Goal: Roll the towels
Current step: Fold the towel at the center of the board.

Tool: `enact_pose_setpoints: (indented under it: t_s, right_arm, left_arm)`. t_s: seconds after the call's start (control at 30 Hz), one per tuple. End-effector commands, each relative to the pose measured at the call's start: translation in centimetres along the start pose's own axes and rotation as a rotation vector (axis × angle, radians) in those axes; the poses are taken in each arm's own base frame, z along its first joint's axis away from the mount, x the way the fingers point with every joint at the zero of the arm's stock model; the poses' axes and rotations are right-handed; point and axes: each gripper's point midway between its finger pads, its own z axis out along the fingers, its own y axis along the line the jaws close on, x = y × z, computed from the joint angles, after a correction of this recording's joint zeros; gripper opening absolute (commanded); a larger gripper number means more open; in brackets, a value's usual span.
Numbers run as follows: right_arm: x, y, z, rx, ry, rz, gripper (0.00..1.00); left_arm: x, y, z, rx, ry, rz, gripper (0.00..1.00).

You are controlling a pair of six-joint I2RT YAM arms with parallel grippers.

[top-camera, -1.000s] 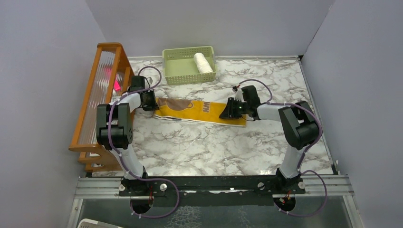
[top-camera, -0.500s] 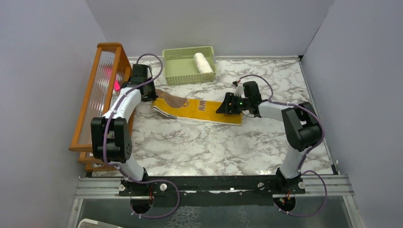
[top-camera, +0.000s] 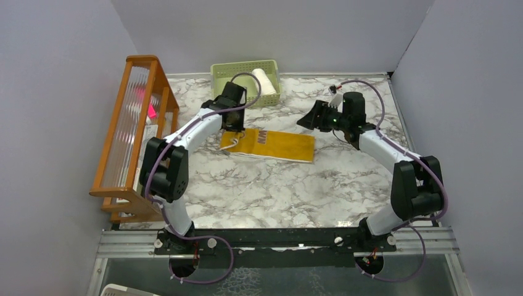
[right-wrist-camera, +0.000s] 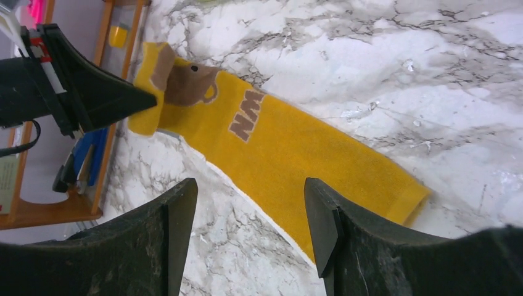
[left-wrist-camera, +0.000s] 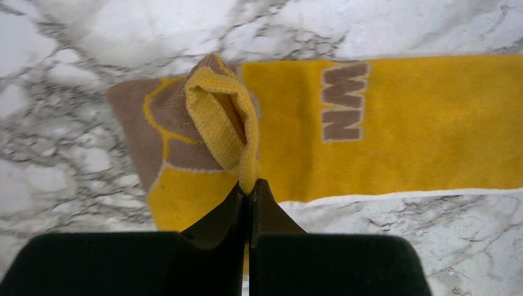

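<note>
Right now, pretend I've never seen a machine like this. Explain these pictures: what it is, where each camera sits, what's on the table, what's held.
These are two robot arms bolted to a marble table, each ending in a two-finger gripper. One picture looks down from above; the other two come from cameras on the wrists. A yellow towel lies on the table. The left gripper is shut on its brown-patterned end, with that end folded over. The right gripper is open and holds nothing. A green basket holds a rolled white towel. A wooden rack stands at the left.
</note>
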Motion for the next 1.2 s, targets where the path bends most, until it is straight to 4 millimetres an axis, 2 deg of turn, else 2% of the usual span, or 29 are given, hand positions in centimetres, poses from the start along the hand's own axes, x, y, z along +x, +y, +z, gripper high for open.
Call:
enact_pose_setpoints:
  t_s: [0.0, 0.23, 0.33, 0.47, 0.57, 0.7, 0.93, 1.17]
  right_arm:
    - [0.8, -1.7, -0.9, 0.088, -0.016, 0.044, 0.66]
    - [0.8, -1.5, -0.9, 0.058, -0.05, 0.114, 0.73]
    - [0.5, -1.7, -1.2, 0.072, -0.062, 0.116, 0.73]
    - [0.1, -2.8, -2.1, 0.129, -0.104, 0.14, 0.73]
    - [-0.1, -3.7, -3.2, 0.154, -0.143, 0.161, 0.74]
    - [-0.4, -4.6, -4.2, 0.185, -0.169, 0.171, 0.75]
    - [0.1, -5.3, -4.6, 0.207, -0.17, 0.188, 0.75]
    - [0.5, -5.9, -4.8, 0.228, -0.17, 0.197, 0.75]
  left_arm:
    - [-0.1, -4.6, 1.2, 0.06, 0.025, 0.034, 0.0]
    - [1.2, -12.5, 4.0, 0.181, 0.079, 0.132, 0.0]
    - [1.1, -15.7, 4.2, 0.254, 0.084, 0.156, 0.0]
    - [1.3, -18.5, 3.8, 0.303, 0.096, 0.193, 0.0]
    - [1.6, -19.6, 3.4, 0.333, 0.107, 0.202, 0.0]
    - [1.8, -20.1, 3.2, 0.347, 0.116, 0.199, 0.0]
    - [1.3, -21.0, 2.7, 0.38, 0.115, 0.183, 0.0]
    - [1.8, -22.3, 3.4, 0.427, 0.151, 0.163, 0.0]
